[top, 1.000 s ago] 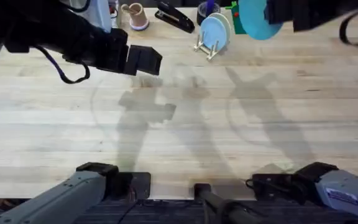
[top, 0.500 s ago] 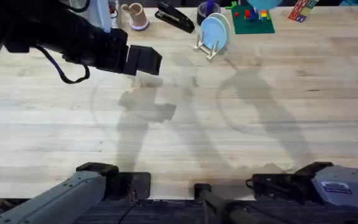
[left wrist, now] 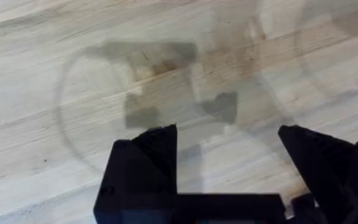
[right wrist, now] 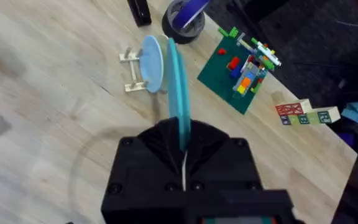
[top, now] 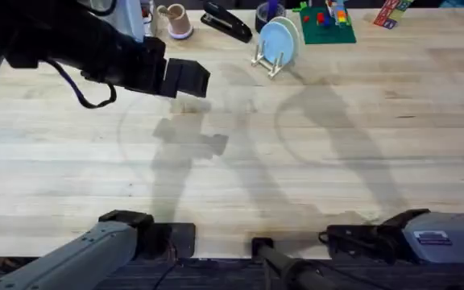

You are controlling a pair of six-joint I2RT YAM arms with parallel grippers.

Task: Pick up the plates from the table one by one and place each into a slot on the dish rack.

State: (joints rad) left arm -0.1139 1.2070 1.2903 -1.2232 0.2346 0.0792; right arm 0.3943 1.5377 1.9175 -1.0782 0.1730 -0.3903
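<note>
The right gripper held the turquoise plate on edge, fingers clamped on its rim, high above the dish rack at the far tabletop, where the pale blue plate stood. Next, lowering it into a free slot seemed due, clear of the green block board and tape roll. The left gripper hung wide, empty.

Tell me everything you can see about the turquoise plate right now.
The turquoise plate is a thin, flat, round disc, plastic by its look, seen edge-on in the right wrist view. It stands on edge, gripped at its upper rim by the shut right pincer and touching nothing else, in the air above the table, short of the dish rack holding the pale blue plate.
</note>
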